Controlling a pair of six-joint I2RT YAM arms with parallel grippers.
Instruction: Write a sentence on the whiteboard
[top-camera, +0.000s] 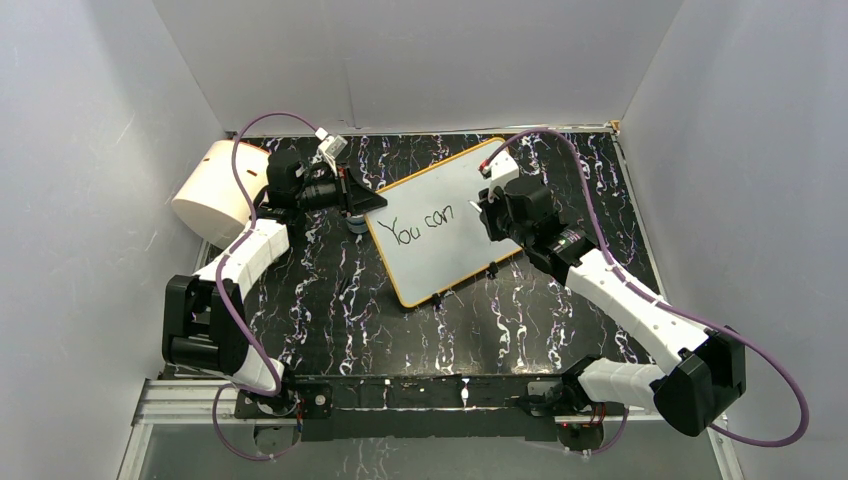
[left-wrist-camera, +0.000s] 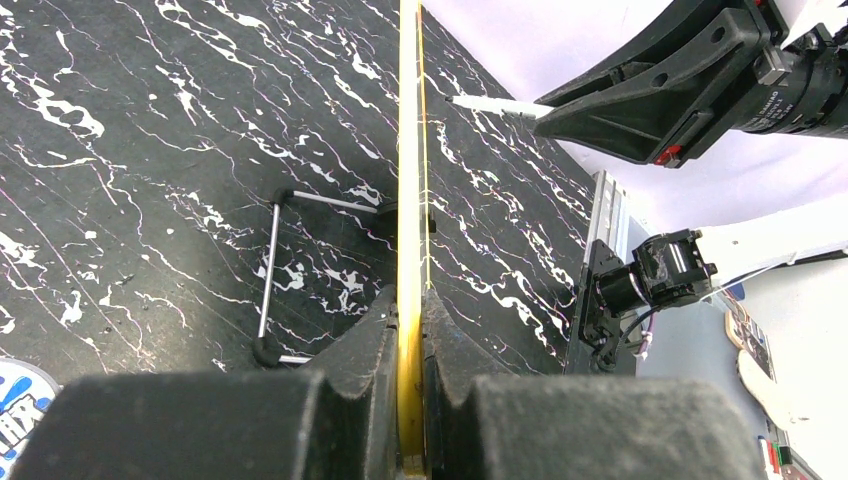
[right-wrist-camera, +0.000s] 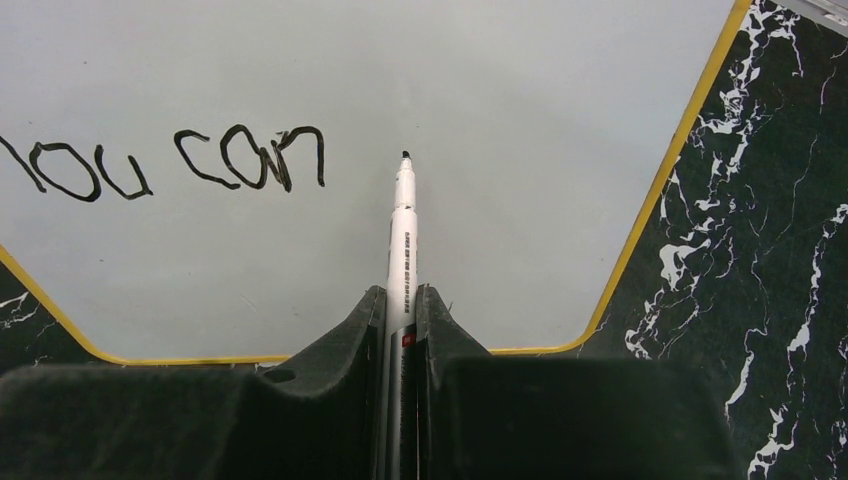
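Observation:
The whiteboard (top-camera: 445, 250) with its orange-yellow rim stands tilted at the middle of the black marbled table. The sentence (top-camera: 425, 228) reads "You can" in black; no other words show. My left gripper (top-camera: 362, 205) is shut on the board's left edge; the left wrist view shows the yellow rim (left-wrist-camera: 410, 150) edge-on between the jaws of the left gripper (left-wrist-camera: 410, 330). My right gripper (top-camera: 482, 212) is shut on a white marker (right-wrist-camera: 403, 240), tip just right of "can" (right-wrist-camera: 250, 158) on the board (right-wrist-camera: 520, 90). I cannot tell whether the tip touches. The marker also shows in the left wrist view (left-wrist-camera: 495, 104).
A big cream cylinder (top-camera: 215, 190) lies at the back left, behind the left arm. A thin metal wire stand (left-wrist-camera: 270, 270) sits behind the board. Grey walls close in the table on three sides. A metal rail (top-camera: 400, 395) runs along the near edge.

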